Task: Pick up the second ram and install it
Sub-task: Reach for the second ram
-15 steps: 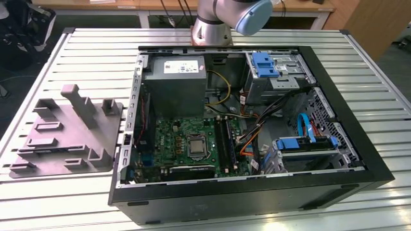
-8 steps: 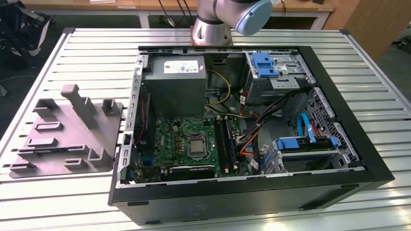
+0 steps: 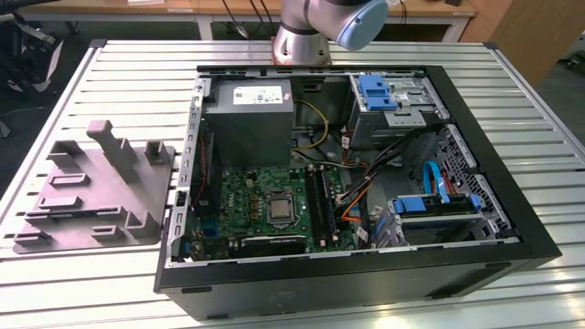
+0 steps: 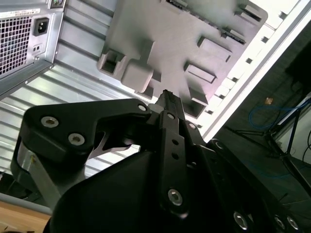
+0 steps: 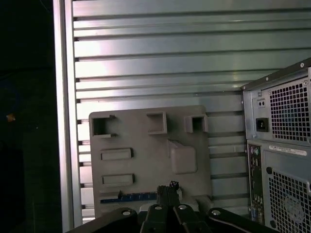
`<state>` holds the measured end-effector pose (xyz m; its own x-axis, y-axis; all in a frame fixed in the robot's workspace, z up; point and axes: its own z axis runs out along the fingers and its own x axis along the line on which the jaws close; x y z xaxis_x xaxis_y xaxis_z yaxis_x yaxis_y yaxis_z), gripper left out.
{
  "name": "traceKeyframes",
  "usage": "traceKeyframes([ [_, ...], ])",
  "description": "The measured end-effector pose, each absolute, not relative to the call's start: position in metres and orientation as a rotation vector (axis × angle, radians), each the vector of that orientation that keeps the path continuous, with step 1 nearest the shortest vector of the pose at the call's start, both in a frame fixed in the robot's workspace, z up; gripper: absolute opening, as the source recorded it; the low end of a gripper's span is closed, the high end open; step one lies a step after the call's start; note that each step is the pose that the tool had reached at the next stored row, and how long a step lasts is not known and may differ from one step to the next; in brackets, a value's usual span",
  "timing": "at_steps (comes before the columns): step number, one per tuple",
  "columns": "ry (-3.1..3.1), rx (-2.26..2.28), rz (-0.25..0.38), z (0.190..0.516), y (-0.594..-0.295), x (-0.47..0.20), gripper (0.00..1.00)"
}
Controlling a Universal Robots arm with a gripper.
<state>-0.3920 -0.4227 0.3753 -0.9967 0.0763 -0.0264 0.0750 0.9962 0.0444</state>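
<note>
Ribbed metal bench (image 3: pixel 119 68): open PC case (image 3: pixel 366 277), grey tray (image 3: pixel 87 195) w/ blue ram (image 5: pixel 129 197) in slot; hand (image 5: pixel 167 187) over tray, closed, empty.

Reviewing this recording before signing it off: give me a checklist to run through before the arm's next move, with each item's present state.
1. Dark blue memory stick lies in the grey moulded holder tray: ok.
2. Black gripper hangs over that tray, well clear of the stick: ok.
3. Jaws open for the pick: not ok, they stand together.
4. Nothing gripped: ok.
5. Free slot on the green motherboard: cannot tell.
6. Black computer case open on top: ok.
</note>
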Motion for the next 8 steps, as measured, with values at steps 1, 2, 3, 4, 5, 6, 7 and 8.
traceKeyframes([
  [1,3.111,0.118,0.068,0.374,-0.425,-0.392,0.10],
  [2,3.110,0.118,0.068,0.373,-0.427,-0.393,0.10],
  [3,3.110,0.118,0.068,0.372,-0.430,-0.393,0.10],
  [4,3.110,0.118,0.068,0.372,-0.432,-0.394,0.10],
  [5,3.110,0.118,0.068,0.371,-0.434,-0.394,0.10],
  [6,3.111,0.118,0.068,0.370,-0.436,-0.394,0.10],
  [7,3.110,0.118,0.068,0.369,-0.439,-0.395,0.10],
  [8,3.110,0.118,0.068,0.368,-0.441,-0.395,0.10],
])
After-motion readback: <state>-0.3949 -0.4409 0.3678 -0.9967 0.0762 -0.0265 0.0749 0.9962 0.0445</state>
